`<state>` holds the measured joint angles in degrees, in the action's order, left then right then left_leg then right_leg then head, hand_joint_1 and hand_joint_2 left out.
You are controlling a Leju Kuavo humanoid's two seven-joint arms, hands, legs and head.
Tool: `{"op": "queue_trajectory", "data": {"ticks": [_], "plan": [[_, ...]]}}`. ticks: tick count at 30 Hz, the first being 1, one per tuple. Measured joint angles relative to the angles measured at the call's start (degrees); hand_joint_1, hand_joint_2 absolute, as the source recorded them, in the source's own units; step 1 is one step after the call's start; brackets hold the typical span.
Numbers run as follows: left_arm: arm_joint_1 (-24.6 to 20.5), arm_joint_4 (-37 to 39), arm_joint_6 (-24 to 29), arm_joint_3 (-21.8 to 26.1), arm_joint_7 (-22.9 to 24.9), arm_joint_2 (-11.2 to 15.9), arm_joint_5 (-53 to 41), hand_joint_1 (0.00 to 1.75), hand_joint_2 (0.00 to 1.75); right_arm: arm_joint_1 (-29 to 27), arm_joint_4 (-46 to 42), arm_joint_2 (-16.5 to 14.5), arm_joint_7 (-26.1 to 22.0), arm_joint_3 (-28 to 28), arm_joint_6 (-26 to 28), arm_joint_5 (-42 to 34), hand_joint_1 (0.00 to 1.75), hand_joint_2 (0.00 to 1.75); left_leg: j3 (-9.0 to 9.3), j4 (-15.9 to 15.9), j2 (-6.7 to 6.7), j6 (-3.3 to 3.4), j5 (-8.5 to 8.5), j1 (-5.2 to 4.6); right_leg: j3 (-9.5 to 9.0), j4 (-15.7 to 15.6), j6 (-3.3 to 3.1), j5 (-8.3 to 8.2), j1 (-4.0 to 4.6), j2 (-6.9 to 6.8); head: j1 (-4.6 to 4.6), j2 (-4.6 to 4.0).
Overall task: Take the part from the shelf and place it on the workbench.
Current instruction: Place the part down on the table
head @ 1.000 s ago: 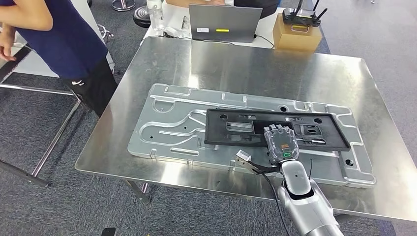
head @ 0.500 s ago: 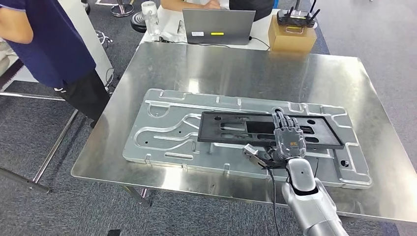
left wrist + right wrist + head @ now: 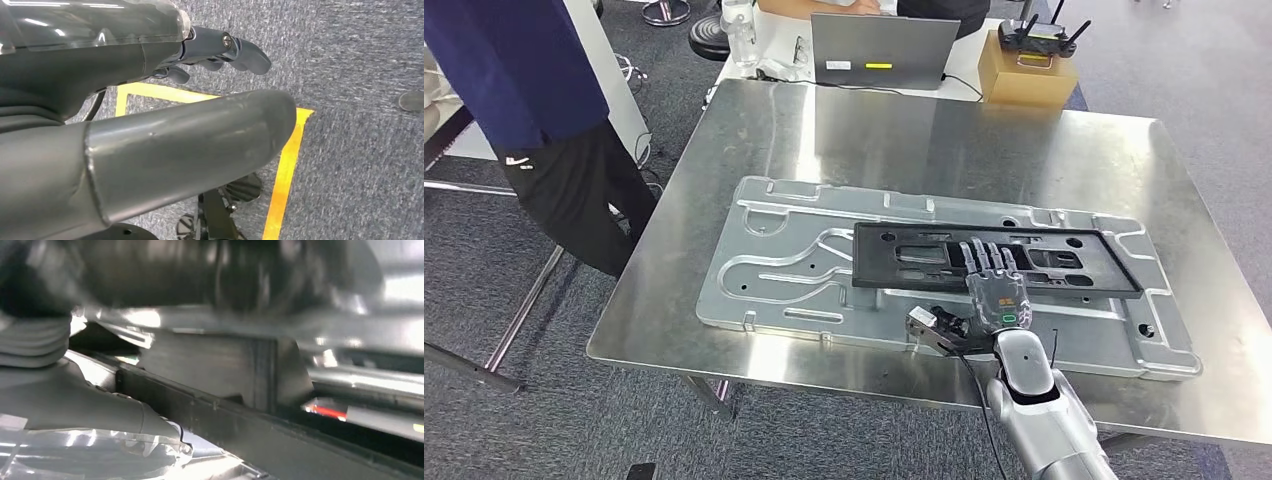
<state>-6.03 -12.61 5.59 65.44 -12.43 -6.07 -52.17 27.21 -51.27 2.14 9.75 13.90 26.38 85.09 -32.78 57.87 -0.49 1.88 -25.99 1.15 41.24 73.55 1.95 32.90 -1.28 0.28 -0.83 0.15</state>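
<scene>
Black frame part [image 3: 984,258] lies flat on stamped metal plate [image 3: 784,260] atop workbench [image 3: 1024,140] — we judge it placed. Our right hand [image 3: 996,290] rests on near edge, fingers extended flat, gripping nothing — likely steadying. Left hand [image 3: 150,130] hangs over floor, empty, fingers apart.

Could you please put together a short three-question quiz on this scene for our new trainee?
1. True or false: the black part lies flat on the silver stamped panel, which lies on the metal workbench.
2. Which hand is over the near edge of the black part: A) the left hand, B) the right hand, C) a person's hand?
3. Fill in: beyond the far edge of the workbench stands an open grey ____, next to a cardboard box.

Key
1. True.
2. B. Its fingers are spread flat over the part; the left hand hangs over carpet floor with a yellow line.
3. Laptop.
</scene>
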Motion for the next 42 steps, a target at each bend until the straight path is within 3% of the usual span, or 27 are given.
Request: {"op": "queue_trajectory", "data": {"ticks": [1,2,4,5,7,10,12,14,15,16,17,19,21,25,27,29,30,31,32,33,35,37,40,41,42], "plan": [[0.0,0.0,-0.1,0.1,0.0,0.0,0.0,0.00,0.00,-0.2,0.1,0.0,0.0,0.0,0.0,0.0,0.00,0.00,0.00,0.0,-0.02,0.04,-0.02,-0.13,0.27,0.5,-0.16,-0.52,0.03,0.00,0.00,0.00],[0.0,0.0,-0.1,0.2,0.0,0.0,0.0,0.00,0.00,-0.3,0.2,0.0,0.0,-0.1,0.0,0.0,0.00,0.00,0.04,0.0,-0.05,0.05,-0.05,-0.23,-0.52,-1.2,-0.41,-2.02,0.10,0.01,0.00,0.00],[0.0,0.0,-0.3,0.2,0.1,0.0,0.0,0.00,0.00,-0.3,0.3,0.0,-0.1,-0.1,0.1,0.1,0.00,0.00,0.14,0.1,-0.10,-0.05,-0.16,-0.44,-3.98,-8.5,-1.31,-5.79,0.49,0.01,0.00,0.00],[0.0,0.0,-0.4,0.2,0.1,-0.1,0.0,0.00,0.00,-0.3,0.3,-0.1,-0.2,-0.1,0.2,0.2,0.00,0.00,0.10,0.1,-0.12,-0.23,-0.23,-0.55,-5.52,-11.8,-1.71,-6.90,0.72,-0.02,0.01,0.00],[-0.1,0.0,-0.4,0.3,0.2,-0.1,0.0,0.00,0.00,-0.2,0.3,-0.2,-0.4,-0.1,0.3,0.5,0.00,0.00,-0.03,0.1,-0.09,-0.75,-0.34,-0.63,-6.83,-14.8,-2.20,-7.28,1.14,-0.07,0.01,0.00],[-0.1,0.0,-0.5,0.4,0.3,0.0,0.0,0.00,0.00,-0.3,0.2,-0.6,-0.5,-0.1,0.4,0.8,0.00,0.00,0.00,0.4,0.04,-1.67,-1.02,-0.53,-7.30,-15.7,-2.66,-7.67,0.84,-0.21,0.03,0.00],[-0.1,0.0,-0.8,0.5,0.2,0.0,0.1,0.00,0.00,-0.4,0.0,-0.9,-0.5,-0.1,0.4,1.1,0.00,0.00,-1.54,4.5,0.13,-2.23,-4.08,-0.46,-7.60,-16.4,-3.07,-8.16,0.53,-0.42,0.07,0.00],[-0.1,0.0,-1.3,0.6,0.0,0.0,0.4,0.00,0.00,-0.5,-0.1,-1.1,-0.5,-0.1,0.4,1.4,0.00,0.00,-4.59,11.8,0.15,-2.71,-8.06,-0.38,-7.34,-16.3,-3.27,-8.23,0.60,-0.50,0.09,0.00],[-0.1,0.0,-1.6,0.7,-0.1,0.0,0.6,0.00,0.00,-0.6,-0.1,-1.2,-0.5,-0.1,0.4,1.6,0.00,0.00,-5.65,14.5,0.15,-2.90,-9.00,-0.35,-7.14,-16.1,-3.27,-8.24,0.62,-0.51,0.09,0.00],[0.0,0.0,-1.7,0.7,-0.1,0.0,0.8,0.00,0.00,-0.6,-0.1,-1.3,-0.6,-0.1,0.4,1.6,0.00,0.00,-5.83,15.3,0.16,-3.03,-8.86,-0.33,-6.93,-15.9,-3.27,-8.23,0.61,-0.52,0.09,0.00],[0.0,0.0,-1.7,0.8,-0.2,0.0,0.9,0.00,0.00,-0.7,-0.1,-1.4,-0.6,-0.1,0.4,1.6,0.00,0.00,-4.99,13.9,0.17,-3.11,-7.71,-0.29,-6.72,-15.6,-3.24,-8.22,0.58,-0.53,0.09,0.00],[-0.1,0.0,-1.7,0.9,-0.2,0.1,0.9,0.00,0.00,-0.7,-0.3,-1.5,-0.6,-0.1,0.4,1.7,0.00,0.00,-1.19,6.8,0.19,-3.03,-4.37,-0.15,-6.27,-14.9,-3.04,-8.13,0.55,-0.51,0.09,0.00],[-0.2,0.0,-1.7,1.0,-0.2,0.2,0.9,0.00,0.00,-0.7,-0.5,-1.5,-0.6,-0.1,0.4,1.7,0.00,0.00,1.21,1.7,0.09,-2.45,-2.53,-0.26,-5.74,-14.2,-2.47,-8.15,0.73,-0.42,0.07,0.00],[-0.2,0.0,-1.6,1.1,0.0,0.1,0.7,0.00,0.00,-0.7,-0.7,-1.6,-0.5,-0.1,0.3,2.2,0.00,0.00,0.79,0.8,0.11,-0.64,-1.16,-0.37,-5.02,-13.8,-0.94,-8.36,0.77,-0.27,0.04,0.00],[-0.3,0.0,-1.5,1.2,0.0,0.1,0.6,0.00,0.00,-0.8,-0.9,-1.6,-0.5,-0.1,0.1,2.6,0.00,0.00,-0.03,0.4,0.27,0.25,-0.14,-0.20,-3.71,-10.6,-0.43,-4.97,0.54,-0.26,0.02,0.00],[-0.4,0.0,-1.4,1.2,0.1,0.1,0.6,0.00,0.00,-0.8,-1.3,-1.7,-0.4,-0.1,-0.1,3.0,0.00,0.00,-1.23,0.5,0.34,0.57,0.76,-0.26,-1.51,-3.5,-0.06,0.27,0.42,-0.28,0.01,0.00],[-0.4,0.0,-1.4,1.2,0.1,0.1,0.5,0.00,0.00,-0.9,-1.5,-1.7,-0.3,-0.1,-0.2,3.2,0.00,0.00,-1.84,0.5,0.35,0.56,1.20,-0.30,-0.82,-0.3,0.05,1.87,0.39,-0.28,0.01,0.00],[-0.4,0.0,-1.4,1.2,0.1,0.1,0.5,0.00,0.00,-0.9,-1.8,-1.7,-0.3,0.0,-0.4,3.4,0.00,0.00,-2.43,0.5,0.35,0.53,1.63,-0.35,-0.92,1.3,0.09,2.31,0.39,-0.28,0.02,0.00],[-0.4,0.0,-1.4,1.2,0.1,0.1,0.5,0.00,0.00,-0.9,-2.2,-1.8,-0.3,0.2,-0.5,3.5,0.00,0.00,-2.98,0.6,0.32,0.46,2.05,-0.38,-2.13,0.7,0.00,1.54,0.40,-0.28,0.02,0.00],[-0.4,0.0,-1.4,1.2,0.1,0.0,0.5,0.00,0.00,-0.9,-2.8,-1.9,-0.3,0.5,-0.6,3.5,0.00,0.00,-3.49,0.6,0.28,0.36,2.46,-0.41,-4.33,-1.9,-0.20,0.10,0.44,-0.28,0.01,0.00],[-0.4,0.0,-1.4,1.2,0.1,0.0,0.5,0.00,0.00,-0.7,-4.4,-2.0,-0.2,1.2,-0.7,3.6,0.00,0.00,-4.30,0.7,0.20,-0.07,3.25,-0.51,-10.06,-10.3,-0.93,-2.04,0.71,-0.25,0.02,0.00],[-0.4,0.0,-1.4,1.2,0.1,-0.1,0.4,0.00,0.00,-0.4,-6.1,-2.1,0.5,2.4,-1.0,3.6,0.00,0.00,-4.60,0.5,0.21,-0.76,4.10,-0.53,-13.01,-15.4,-1.52,-2.49,1.13,-0.18,0.05,0.00],[-0.4,0.0,-1.4,1.4,0.2,-0.1,0.4,0.00,0.00,0.1,-8.6,-2.1,2.3,5.4,-2.0,3.6,0.00,0.00,-4.78,-0.1,0.22,-1.93,5.20,-0.45,-12.43,-16.4,-2.42,-3.62,1.31,-0.24,0.04,0.00],[-0.3,0.0,-1.4,1.4,0.3,-0.1,0.4,0.00,0.00,0.3,-9.5,-2.1,3.0,6.6,-2.4,3.6,0.00,0.00,-5.24,0.4,0.21,-2.23,4.34,-0.44,-11.91,-16.6,-2.91,-4.32,1.17,-0.34,0.05,0.00],[-0.3,0.0,-1.4,1.5,0.4,-0.1,0.4,0.00,0.00,0.6,-10.3,-2.1,3.6,7.9,-2.6,3.6,0.00,0.00,-5.96,1.8,0.19,-2.47,2.40,-0.42,-11.25,-16.8,-3.41,-5.12,1.01,-0.44,0.07,0.00]]}}
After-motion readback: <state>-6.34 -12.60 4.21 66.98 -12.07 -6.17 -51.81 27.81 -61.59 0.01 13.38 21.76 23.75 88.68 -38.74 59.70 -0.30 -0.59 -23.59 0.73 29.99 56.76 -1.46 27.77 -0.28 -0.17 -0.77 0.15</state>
